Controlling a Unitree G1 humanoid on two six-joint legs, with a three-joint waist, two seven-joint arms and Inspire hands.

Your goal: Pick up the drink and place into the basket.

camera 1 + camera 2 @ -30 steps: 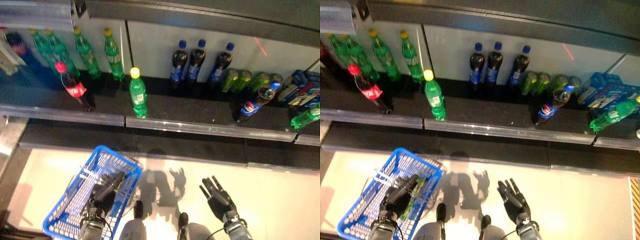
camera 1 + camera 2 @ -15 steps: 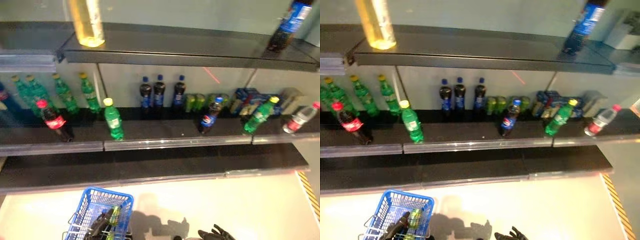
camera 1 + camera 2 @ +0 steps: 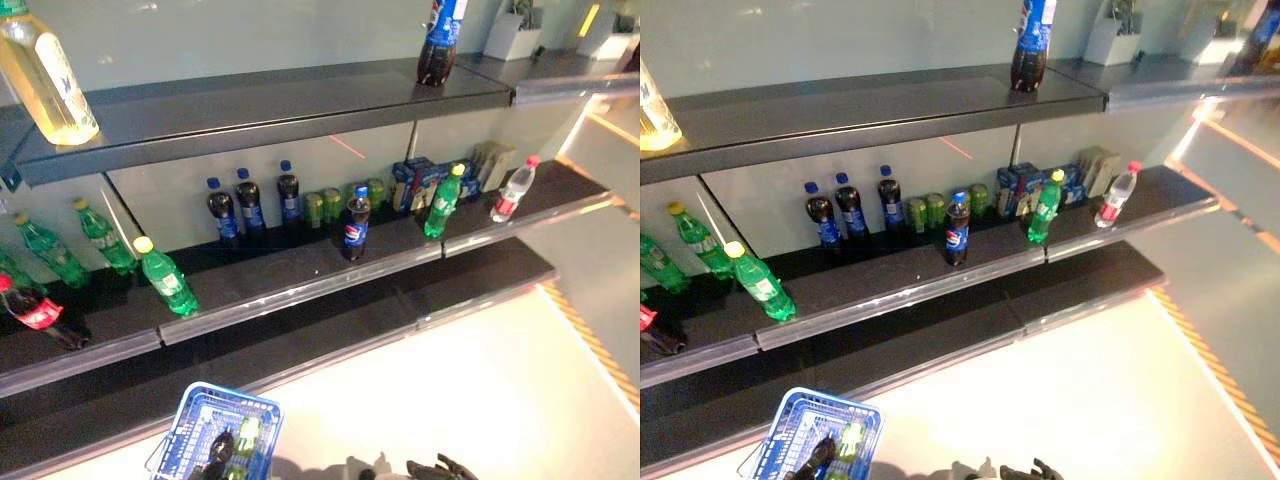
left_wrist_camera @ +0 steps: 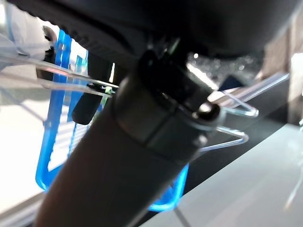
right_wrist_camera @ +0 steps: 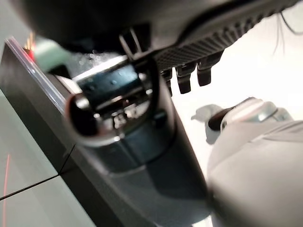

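Observation:
A blue wire basket (image 3: 201, 421) hangs at the bottom left, and a green bottle (image 3: 247, 437) lies inside it. My left hand (image 3: 217, 450) is over the basket, curled round its wire handle (image 4: 235, 136). My right hand (image 3: 441, 468) shows at the bottom edge, fingers (image 5: 189, 75) straight and holding nothing. On the middle shelf (image 3: 300, 290), a blue-labelled cola bottle (image 3: 356, 222) and a green bottle with a yellow cap (image 3: 166, 278) stand near the front edge. Both are far from my hands.
Further drinks line the middle shelf: three dark cola bottles (image 3: 250, 205), green cans (image 3: 325, 206), a green bottle (image 3: 442, 202), a water bottle (image 3: 510, 190), a red-labelled cola (image 3: 35, 312). The top shelf carries a yellow drink (image 3: 45, 75) and a cola (image 3: 440, 40). A low dark ledge (image 3: 480, 285) runs below.
The whole picture has shifted: the camera has moved up and turned, bringing in the top shelf and the right end. The hands keep their poses and the basket stays with my left hand.

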